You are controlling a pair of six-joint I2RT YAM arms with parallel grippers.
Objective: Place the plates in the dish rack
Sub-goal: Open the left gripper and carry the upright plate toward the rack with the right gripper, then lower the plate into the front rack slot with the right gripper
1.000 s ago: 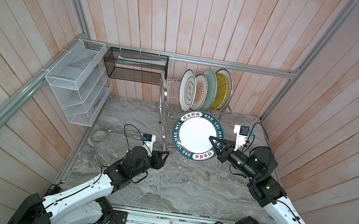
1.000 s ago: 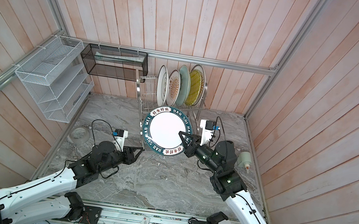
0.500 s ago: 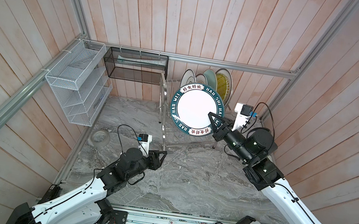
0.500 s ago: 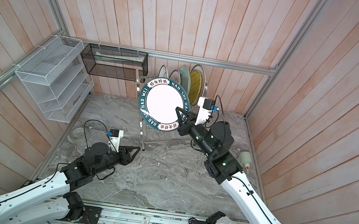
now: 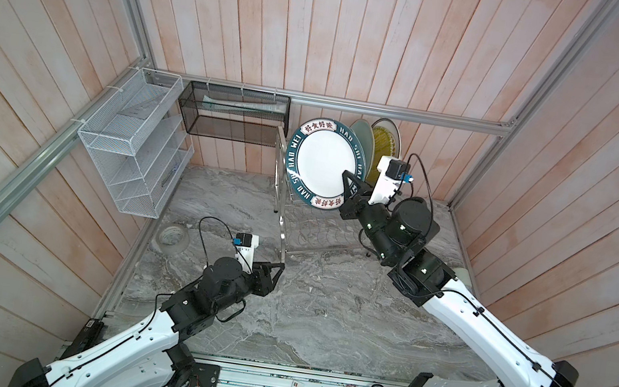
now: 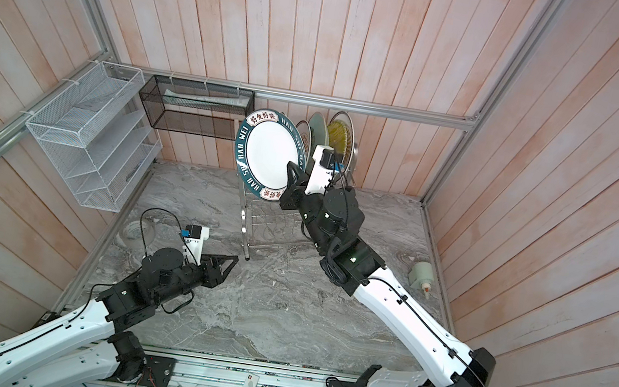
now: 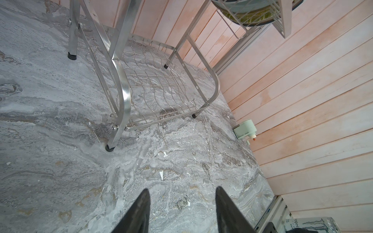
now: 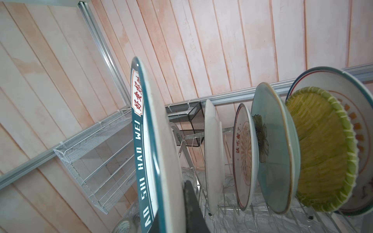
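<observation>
Plate held: the lettered plate [image 5: 323, 161], white centre with a dark-green rim, stands on edge, raised above the tabletop [image 5: 321, 322].
Grip: the right end effector [image 5: 347, 179] is clamped on this plate's lower rim, with one dark finger [image 8: 191, 201] lying across its white face.
Placement: in both top views the plate sits at the left end of the dish rack [image 5: 288, 220], level with the upper tier. Whether it touches the wires cannot be told.
Neighbours: in the right wrist view a white plate [image 8: 214, 157] comes next, with a clear gap between. After it come a sunburst plate [image 8: 245, 159], a green flower plate [image 8: 274, 153] and a yellow woven plate [image 8: 323, 157]. A second orange-marked plate [image 8: 361, 125] stands just behind the yellow one. All five stand upright between the prongs.
Lower tier: bare wire in the left wrist view.
Other arm: the left end effector [image 7: 181, 203] hovers well above the tabletop near the rack's front leg, fingers apart, holding nothing.
Surroundings: a tape roll [image 5: 171, 238] lies by the left edge. A white mesh organizer [image 5: 128, 157] and a black mesh basket [image 5: 236, 115] hang on the walls.
</observation>
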